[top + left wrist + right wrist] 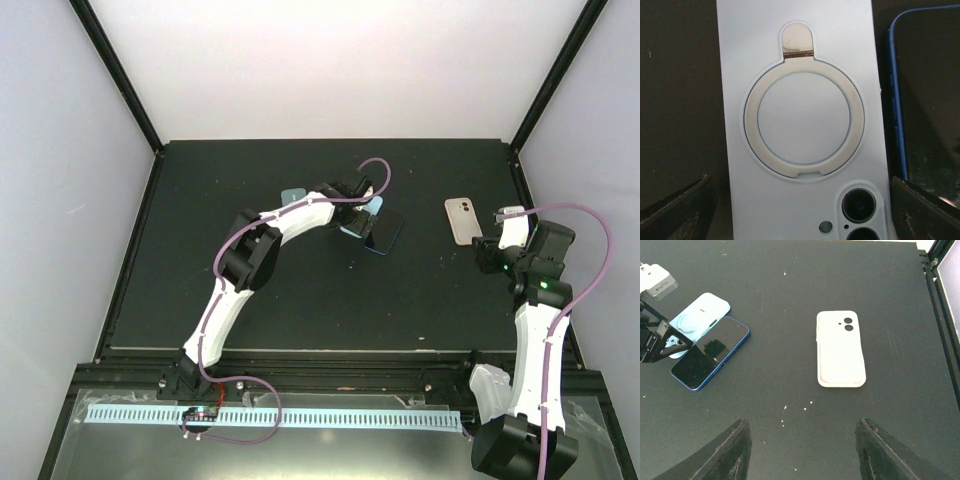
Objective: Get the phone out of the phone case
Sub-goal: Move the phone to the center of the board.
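The left gripper's (800, 220) fingers (675, 212) stand wide apart and hold nothing, one on either side of the light-blue case (805, 75) directly below them. The right-hand finger hangs over the edge of a blue-edged phone (930, 100) that lies screen up just beside the case.

The case lies back up, its pale ring (752, 125) facing the wrist. Dark lenses (858, 205) show in its camera cutout, so I judge a phone sits inside, though I cannot be sure from here. The wide spread is, I'd guess, meant to straddle the case before closing on its long sides. The neighbouring phone crowds one of those sides and could get in that finger's way.

Both things lie toward the far middle of the table (300, 300), with the left arm stretched out to reach them.

Further out, the right gripper (802, 450) hovers well above the table, its fingers partly apart with nothing between them. It faces a white case (840, 350) lying back up, well apart from the other two. It looks parked, perhaps ready to steady things.
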Available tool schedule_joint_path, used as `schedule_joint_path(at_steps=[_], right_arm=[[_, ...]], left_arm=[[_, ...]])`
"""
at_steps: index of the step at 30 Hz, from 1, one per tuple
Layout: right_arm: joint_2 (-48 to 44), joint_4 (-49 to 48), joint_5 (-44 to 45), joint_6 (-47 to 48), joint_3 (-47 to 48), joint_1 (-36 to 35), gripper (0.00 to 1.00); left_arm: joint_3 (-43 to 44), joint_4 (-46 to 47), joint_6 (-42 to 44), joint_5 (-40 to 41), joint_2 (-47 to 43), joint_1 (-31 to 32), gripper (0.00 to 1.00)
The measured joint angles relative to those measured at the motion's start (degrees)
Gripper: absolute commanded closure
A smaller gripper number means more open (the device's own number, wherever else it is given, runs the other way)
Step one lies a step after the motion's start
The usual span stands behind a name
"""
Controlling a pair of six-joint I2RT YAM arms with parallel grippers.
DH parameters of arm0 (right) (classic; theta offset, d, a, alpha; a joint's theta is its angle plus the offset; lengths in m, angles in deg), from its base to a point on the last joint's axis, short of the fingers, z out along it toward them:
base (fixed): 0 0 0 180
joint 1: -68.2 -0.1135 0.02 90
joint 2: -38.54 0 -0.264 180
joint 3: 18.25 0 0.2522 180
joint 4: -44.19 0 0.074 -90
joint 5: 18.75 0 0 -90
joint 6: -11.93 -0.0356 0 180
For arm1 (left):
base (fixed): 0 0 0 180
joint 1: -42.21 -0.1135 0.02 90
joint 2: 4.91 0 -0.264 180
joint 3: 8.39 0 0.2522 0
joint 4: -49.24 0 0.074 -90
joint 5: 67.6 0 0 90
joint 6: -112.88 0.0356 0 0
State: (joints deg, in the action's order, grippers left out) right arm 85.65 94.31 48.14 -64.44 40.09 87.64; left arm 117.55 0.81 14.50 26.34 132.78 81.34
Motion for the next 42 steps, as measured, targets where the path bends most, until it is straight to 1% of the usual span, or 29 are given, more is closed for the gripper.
schedule_joint_path(at_steps=[3, 8, 10, 15, 17, 19, 21, 23, 25, 27, 34, 36, 38, 39, 42], right_arm=[[0.0, 0.0, 0.0, 0.0, 0.0, 0.0, 0.43], [0.1, 0.0, 0.0, 0.0, 0.0, 0.0, 0.43], [0.3, 0.0, 0.0, 0.0, 0.0, 0.0, 0.43], [0.5, 0.1, 0.0, 0.0, 0.0, 0.0, 0.43], [0.5, 0.1, 0.0, 0.0, 0.0, 0.0, 0.43], [0.5, 0.1, 0.0, 0.1, 0.0, 0.0, 0.43], [0.5, 0.1, -0.1, 0.2, 0.0, 0.0, 0.43], [0.5, 0.1, -0.1, 0.3, 0.0, 0.0, 0.43], [0.6, 0.1, -0.1, 0.4, 0.0, 0.0, 0.43], [0.6, 0.1, -0.2, 0.5, 0.0, 0.0, 0.43], [1.0, 0.3, -1.3, 0.8, 0.1, 0.0, 0.43], [1.3, 0.5, -1.6, 0.9, 0.1, 0.0, 0.43], [1.6, 0.6, -1.7, 1.0, 0.1, 0.0, 0.43], [1.6, 0.7, -1.8, 1.0, 0.1, 0.0, 0.43], [1.7, 1.0, -2.0, 1.1, 0.1, 0.0, 0.43]], left_arm=[[-1.4, 0.8, -0.8, 0.0, -0.3, -0.1, 0.1], [-2.1, 1.2, 2.4, -2.6, -0.6, -0.7, 0.09], [-1.2, 0.0, 3.6, -3.4, -0.4, -1.0, 0.09], [3.8, -5.3, 4.7, -3.8, 1.8, -1.3, 0.16], [4.3, -6.1, 4.7, -3.6, 2.0, -1.3, 0.21], [4.6, -6.7, 4.5, -3.5, 2.0, -1.3, 0.24], [4.6, -7.3, 4.3, -3.2, 2.0, -1.3, 0.25], [2.5, -6.5, 3.8, -3.2, 1.0, -1.2, 0.25], [-4.3, -2.8, 3.2, -2.8, -2.7, -1.1, 0.25], [-13.7, -0.6, 2.1, -2.8, -8.4, -0.7, 0.25], [-45.4, 1.9, -4.0, -2.3, -30.4, 2.4, 0.24], [-54.4, 2.9, -6.1, -2.0, -37.4, 4.6, 0.21], [-60.3, 2.6, -7.8, -1.9, -42.7, 6.6, 0.12], [-61.5, 2.1, -8.3, -1.9, -44.0, 7.2, 0.03], [-62.7, -1.7, -9.9, -1.2, -45.4, 8.0, 0.01]])
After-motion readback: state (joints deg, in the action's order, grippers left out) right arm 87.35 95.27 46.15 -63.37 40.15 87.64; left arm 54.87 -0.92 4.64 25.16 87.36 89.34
